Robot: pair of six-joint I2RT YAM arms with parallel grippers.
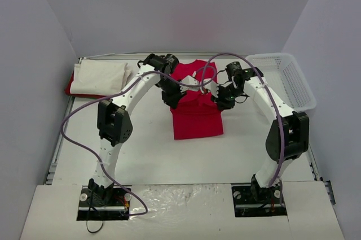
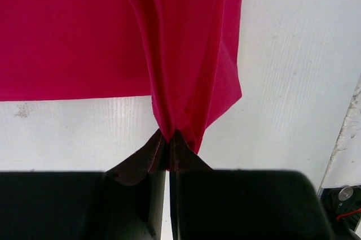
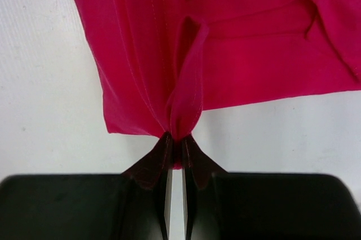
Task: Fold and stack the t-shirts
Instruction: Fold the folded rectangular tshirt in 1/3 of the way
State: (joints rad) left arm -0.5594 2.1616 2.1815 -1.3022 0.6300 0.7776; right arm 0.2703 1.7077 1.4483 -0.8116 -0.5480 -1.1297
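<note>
A bright red t-shirt point(image 1: 196, 114) lies in the middle of the table, its far part lifted. My left gripper point(image 1: 176, 97) is shut on a bunched edge of the red t-shirt point(image 2: 192, 53), the cloth pinched between the fingertips point(image 2: 179, 152). My right gripper point(image 1: 221, 100) is shut on the opposite edge of the same red t-shirt point(image 3: 169, 59), a fold caught between its fingertips point(image 3: 193, 158). A folded white t-shirt point(image 1: 100, 77) lies on top of a folded red one point(image 1: 70, 86) at the far left.
A white plastic lattice basket point(image 1: 284, 77) stands at the far right by the back wall. The white table point(image 1: 146, 149) has walls on three sides. Purple cables run along both arms.
</note>
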